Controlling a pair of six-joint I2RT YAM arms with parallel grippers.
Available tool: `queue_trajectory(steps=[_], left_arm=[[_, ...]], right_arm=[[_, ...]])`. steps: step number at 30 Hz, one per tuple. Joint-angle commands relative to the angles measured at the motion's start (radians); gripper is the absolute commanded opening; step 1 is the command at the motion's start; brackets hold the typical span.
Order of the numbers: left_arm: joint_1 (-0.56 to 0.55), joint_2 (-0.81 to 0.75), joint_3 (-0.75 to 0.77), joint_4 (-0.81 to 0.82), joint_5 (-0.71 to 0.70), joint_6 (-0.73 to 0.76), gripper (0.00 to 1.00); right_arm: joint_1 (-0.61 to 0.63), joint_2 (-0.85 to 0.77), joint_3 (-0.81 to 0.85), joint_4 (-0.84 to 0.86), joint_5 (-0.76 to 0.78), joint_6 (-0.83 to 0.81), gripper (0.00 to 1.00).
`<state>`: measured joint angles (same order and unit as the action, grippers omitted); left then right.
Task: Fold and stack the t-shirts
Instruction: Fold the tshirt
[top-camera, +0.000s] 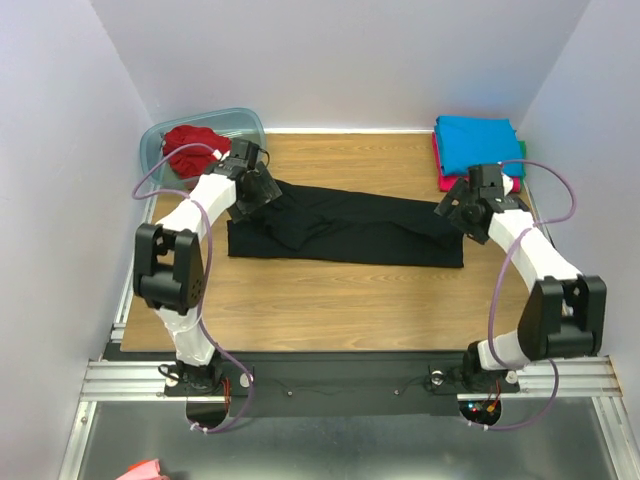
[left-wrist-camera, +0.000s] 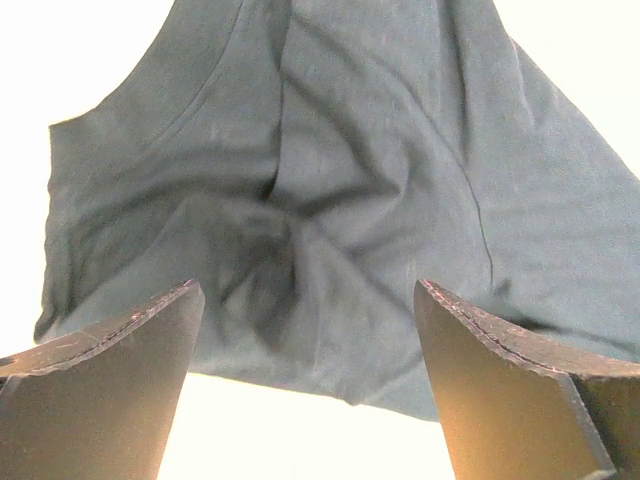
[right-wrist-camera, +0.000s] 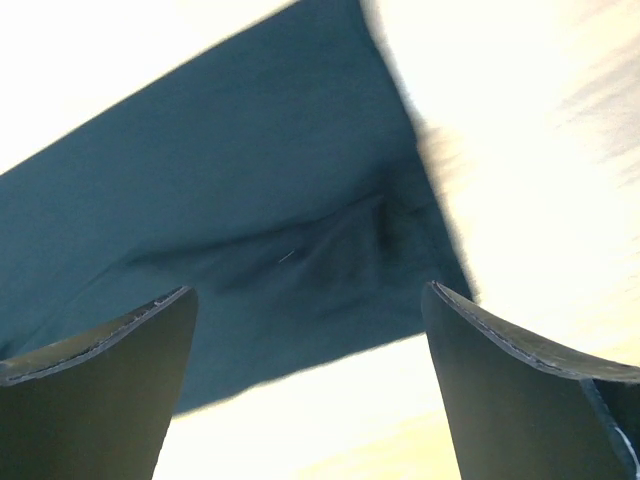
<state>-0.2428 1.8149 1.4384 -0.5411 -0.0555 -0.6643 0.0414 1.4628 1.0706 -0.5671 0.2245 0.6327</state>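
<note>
A black t-shirt (top-camera: 345, 230) lies on the wooden table (top-camera: 330, 300), folded lengthwise into a long band running left to right. My left gripper (top-camera: 262, 196) hovers over its left end, and its jaws stand open with nothing between them. In the left wrist view the black t-shirt (left-wrist-camera: 320, 180) shows wrinkled cloth between the open fingers (left-wrist-camera: 120, 390). Over the right end my right gripper (top-camera: 452, 212) is open too, the black t-shirt (right-wrist-camera: 230, 210) below its fingers (right-wrist-camera: 520, 390). A red t-shirt (top-camera: 192, 148) lies bunched in the plastic tub (top-camera: 245, 120). A turquoise t-shirt (top-camera: 478, 142) lies folded on a magenta one (top-camera: 438, 158) at the back right.
The tub sits at the table's back left corner, close behind my left arm. The folded stack sits at the back right corner, just behind my right wrist. White walls close in on the left, back and right. A pink scrap (top-camera: 140, 470) lies below the table's front rail.
</note>
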Motion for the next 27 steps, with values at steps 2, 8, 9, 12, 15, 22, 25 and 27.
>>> queue_trajectory(steps=[2,8,9,12,15,22,25,27], left_arm=[[-0.041,-0.195,-0.117,-0.002,-0.017,-0.027,0.98],[-0.105,-0.275,-0.248,0.053,-0.011,-0.061,0.98],[-0.107,-0.267,-0.25,0.052,0.0,-0.06,0.98],[-0.134,-0.221,-0.245,0.058,0.011,-0.066,0.98],[-0.141,-0.181,-0.242,0.075,0.016,-0.072,0.98],[-0.141,-0.075,-0.17,0.101,0.045,-0.075,0.98],[-0.141,-0.039,-0.122,0.128,0.051,-0.077,0.98],[-0.139,-0.002,-0.086,0.127,0.034,-0.077,0.98]], right_arm=[[0.017,-0.13,-0.056,0.064,-0.209,-0.067,1.0],[0.077,-0.138,-0.152,0.194,-0.413,-0.079,1.0],[0.113,-0.125,-0.144,0.196,-0.407,-0.083,1.0],[0.173,-0.056,-0.124,0.208,-0.369,-0.09,1.0],[0.181,0.005,-0.116,0.223,-0.346,-0.08,1.0],[0.181,0.09,-0.109,0.233,-0.291,-0.088,1.0],[0.18,0.108,-0.115,0.233,-0.264,-0.087,1.0],[0.18,0.117,-0.113,0.231,-0.26,-0.09,1.0]])
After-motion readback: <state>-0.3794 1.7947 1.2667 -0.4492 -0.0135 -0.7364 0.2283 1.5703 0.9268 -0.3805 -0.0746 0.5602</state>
